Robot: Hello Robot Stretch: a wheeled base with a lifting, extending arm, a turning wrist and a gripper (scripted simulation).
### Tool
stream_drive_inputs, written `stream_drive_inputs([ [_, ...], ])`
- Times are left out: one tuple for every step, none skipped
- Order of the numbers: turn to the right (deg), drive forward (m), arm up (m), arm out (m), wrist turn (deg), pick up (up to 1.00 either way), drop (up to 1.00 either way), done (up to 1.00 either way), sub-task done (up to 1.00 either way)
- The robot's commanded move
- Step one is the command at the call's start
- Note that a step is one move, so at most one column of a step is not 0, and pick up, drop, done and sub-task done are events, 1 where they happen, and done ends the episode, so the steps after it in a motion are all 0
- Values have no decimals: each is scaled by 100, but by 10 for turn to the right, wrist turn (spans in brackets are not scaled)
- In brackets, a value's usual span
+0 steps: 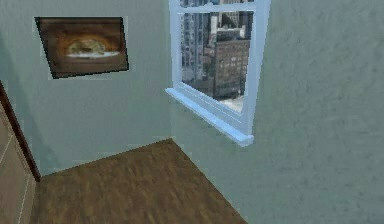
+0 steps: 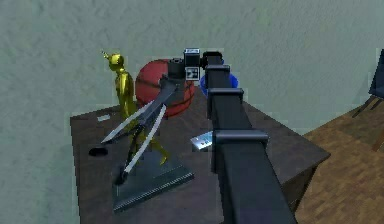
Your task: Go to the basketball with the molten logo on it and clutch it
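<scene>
Basketball (image 2: 148, 82), reddish orange and round, rests on the dark table (image 2: 88, 126) in the arm side view, toward the table's far edge and close to the pale wall.

Going from that view's left, a small dark blot (image 2: 97, 152) lies on the tabletop near the left corner. Next a golden statuette (image 2: 122, 85) stands upright, just beside the ball on its left. In front of both, my gripper (image 2: 128, 145) reaches down and leftward across the table, its thin fingers (image 2: 112, 133) crossing over a flat grey slab (image 2: 152, 188) at the near edge. How my jaws stand I cannot tell, nor whether they have hold of anything, since the ball and the table sit right behind them. Whether I touch the ball cannot be told either. Just right of the ball come my two white marked squares (image 2: 192, 56), and behind them a blue rounded thing (image 2: 204, 82). A small pale object (image 2: 203, 140) lies on the table against the left side of my arm (image 2: 240, 150), which rises as a dark bar from the bottom edge. Wooden floor (image 2: 350, 150) shows at the far right.

In the forward view, a brown panel (image 1: 10, 170) stands at the left edge, then a framed picture (image 1: 83, 47) hangs on the wall, then a white window (image 1: 220, 60) looks onto buildings, over brown floorboards (image 1: 130, 185).
</scene>
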Motion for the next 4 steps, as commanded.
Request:
stream_drive_inputs([
  [0, 0, 0, 0, 450, 0, 0, 0, 0],
  [0, 0, 0, 0, 450, 0, 0, 0, 0],
  [0, 0, 0, 0, 180, 0, 0, 0, 0],
  [0, 0, 0, 4, 0, 0, 0, 0, 0],
])
